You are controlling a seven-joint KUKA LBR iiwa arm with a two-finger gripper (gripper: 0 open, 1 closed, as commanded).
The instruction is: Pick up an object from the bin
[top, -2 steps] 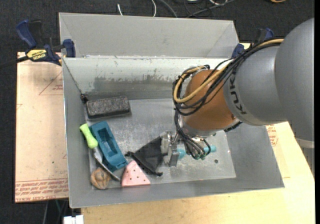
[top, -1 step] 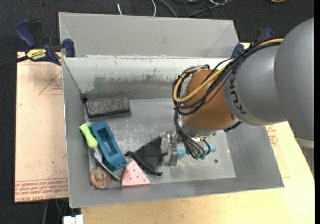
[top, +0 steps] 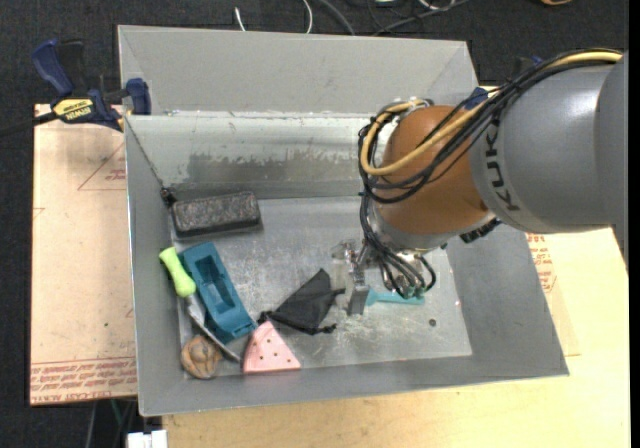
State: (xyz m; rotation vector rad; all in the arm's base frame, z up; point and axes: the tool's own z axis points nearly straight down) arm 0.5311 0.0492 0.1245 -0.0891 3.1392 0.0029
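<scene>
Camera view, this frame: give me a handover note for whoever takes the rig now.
Gripper: low over the bin floor, right of centre, between a black crumpled piece and a small teal piece; grip state unclear.
Elsewhere: dark block at back left; green stick, blue tray, pink triangle and brown lump at front left.
Done: arm is down in the bin.
Left: grasp one thing, lift it out.
</scene>
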